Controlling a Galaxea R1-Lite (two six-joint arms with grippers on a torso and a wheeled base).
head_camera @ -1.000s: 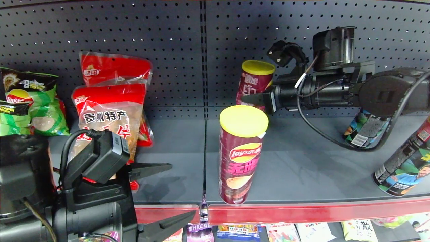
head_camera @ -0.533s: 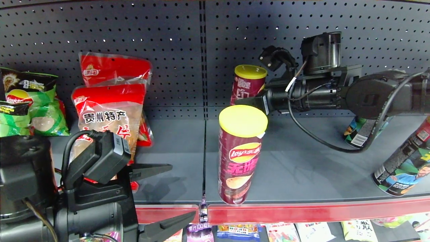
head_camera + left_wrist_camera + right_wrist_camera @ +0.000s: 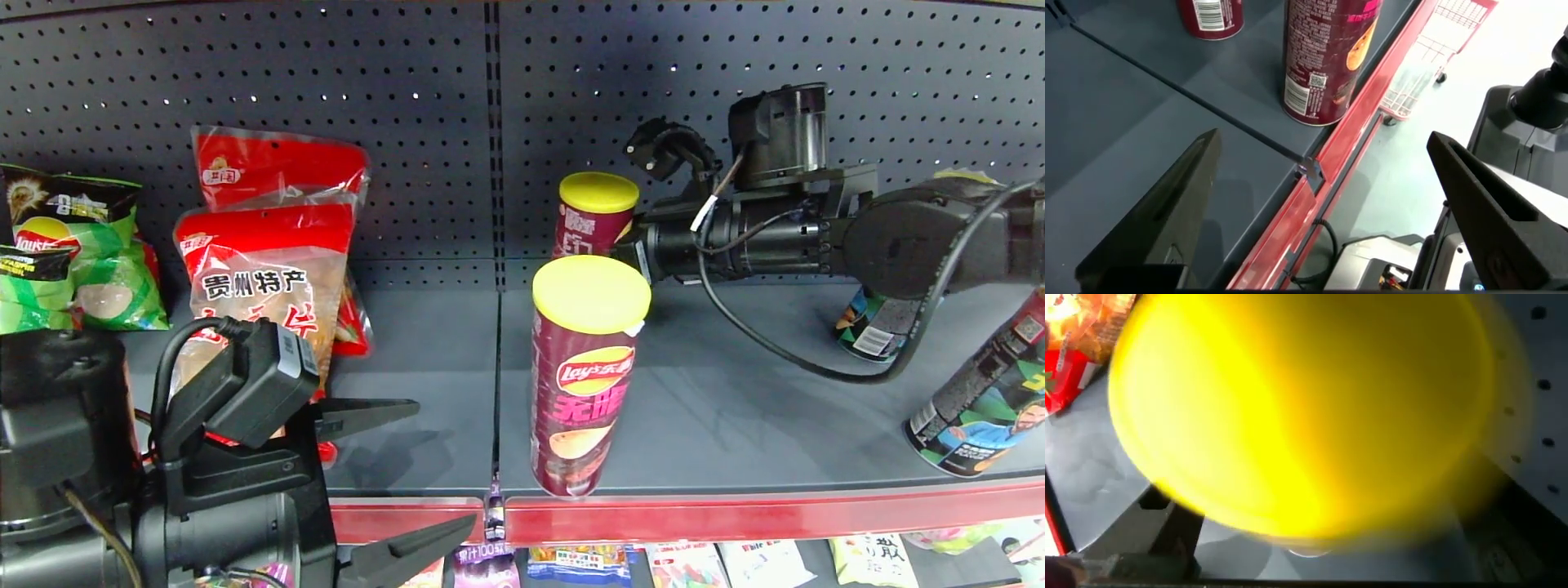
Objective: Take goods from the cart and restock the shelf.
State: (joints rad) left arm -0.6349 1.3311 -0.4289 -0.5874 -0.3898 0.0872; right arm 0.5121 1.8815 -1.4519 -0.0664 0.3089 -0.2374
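Note:
A maroon chip can with a yellow lid (image 3: 584,376) stands upright at the front of the grey shelf (image 3: 735,408). Behind it, near the pegboard, my right gripper (image 3: 624,241) is open around a second chip can (image 3: 594,219), released and standing a little tilted. Its yellow lid (image 3: 1298,408) looms close in the right wrist view. In the left wrist view both cans show: the front can (image 3: 1327,57) and the released can (image 3: 1211,16), standing on the shelf. My left gripper (image 3: 441,465) hangs open and empty at the shelf's front edge, left of the front can.
Red snack bags (image 3: 269,269) and a green chip bag (image 3: 73,253) fill the shelf's left. Two dark printed cans (image 3: 980,408) (image 3: 882,327) lean at the right. More goods sit on the lower shelf (image 3: 686,563). A wire cart (image 3: 1429,57) stands on the floor.
My right gripper has carried its chip can leftward and downward, to behind the front can. The left arm and the front can have not moved.

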